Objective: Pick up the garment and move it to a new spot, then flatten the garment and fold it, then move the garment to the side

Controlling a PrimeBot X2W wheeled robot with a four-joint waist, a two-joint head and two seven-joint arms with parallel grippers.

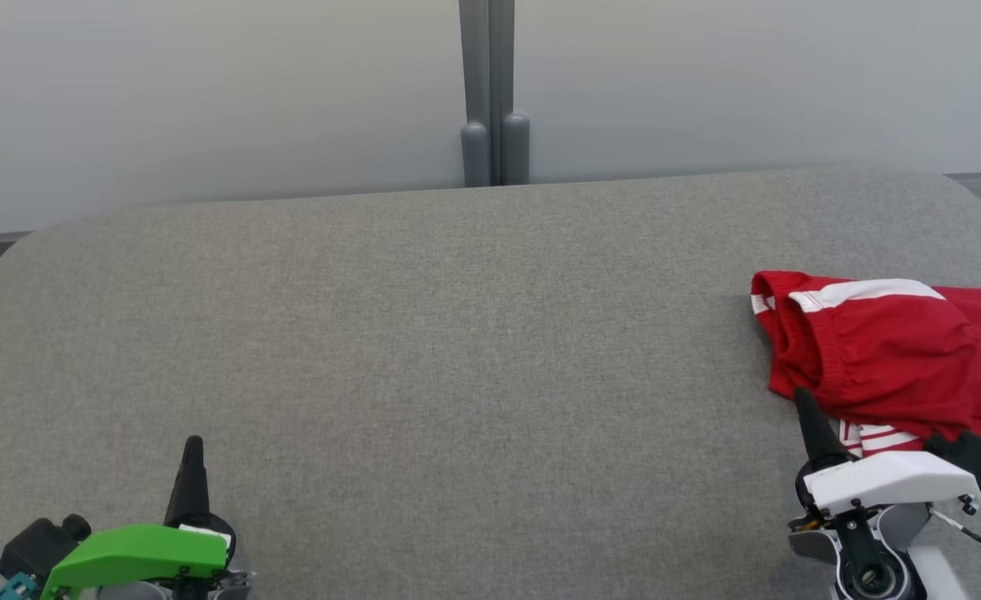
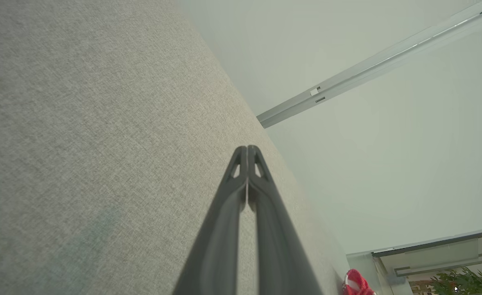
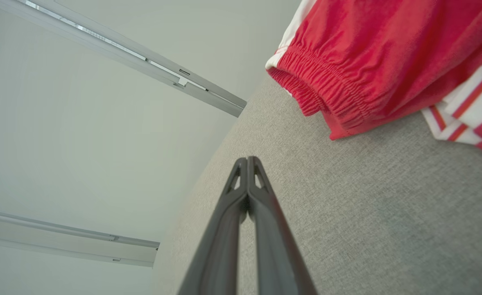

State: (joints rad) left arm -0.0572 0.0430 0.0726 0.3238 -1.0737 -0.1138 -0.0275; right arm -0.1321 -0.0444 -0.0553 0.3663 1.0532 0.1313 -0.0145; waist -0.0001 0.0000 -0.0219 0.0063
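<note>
A: Where do we locate the red shorts (image 1: 890, 350) in the head view?
B: We find them at the right edge, mid-height, lying folded on the grey fabric-covered desk (image 1: 457, 333). White stripes and a gathered elastic waistband are visible.
A: How do we read the right gripper (image 1: 805, 404)?
B: It sits at lower right, fingers pressed together and grasping nothing. Its tip points up-frame, just beside the lower-left hem of the shorts. In the right wrist view we see a strip of bare desk between tip and waistband.
A: And the left gripper (image 1: 193, 446)?
B: Lower left, likewise clenched and empty, well apart from the shorts. In its wrist view we see the shorts small at the bottom right.
</note>
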